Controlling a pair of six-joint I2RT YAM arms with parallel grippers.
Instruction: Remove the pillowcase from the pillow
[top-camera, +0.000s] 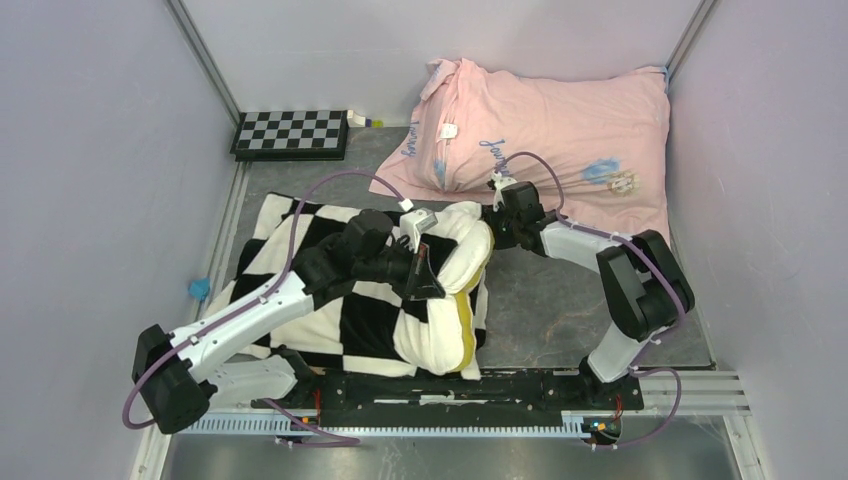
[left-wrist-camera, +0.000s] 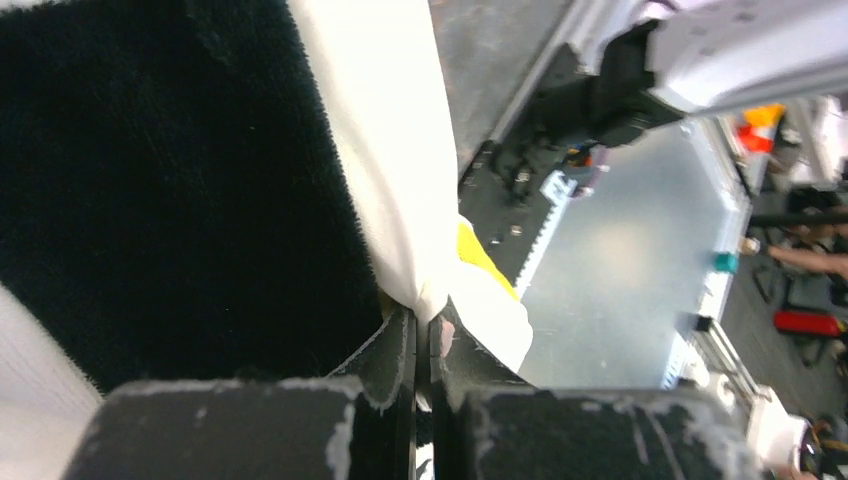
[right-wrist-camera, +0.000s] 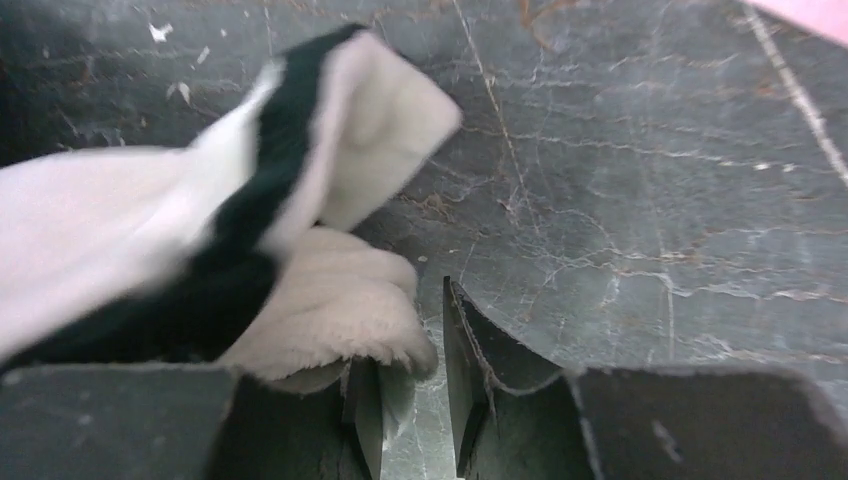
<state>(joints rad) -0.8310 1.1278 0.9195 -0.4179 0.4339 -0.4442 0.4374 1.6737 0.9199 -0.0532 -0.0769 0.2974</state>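
Checker fabric is spreading across the left-centre of the counter (top-camera: 560, 300) in the top view: the pillowcase (top-camera: 365, 325) is lying flat, and its right end is bunched up, white with a yellow edge. The left pincer (top-camera: 425, 275) is sitting at that bunched end. The right pincer (top-camera: 493, 228) is reaching in at the pillowcase's far right corner, just in front of a pink pillow (top-camera: 560, 130).

From the left wrist, the left pincer (left-wrist-camera: 424, 335) is pinching tight on the white edge of the pillowcase (left-wrist-camera: 180, 180), with no gap showing between the jaws. The yellow trim of the pillowcase (left-wrist-camera: 478, 255) is peeking out just beside that grip.

From the right wrist, the right pincer (right-wrist-camera: 412, 330) is standing narrow, a slim gap showing between the jaws. A fold of the pillowcase (right-wrist-camera: 200, 230) is bulging over one of its fingers (right-wrist-camera: 360, 410), while the other is staying apart from the cloth above the bare counter (right-wrist-camera: 650, 200).
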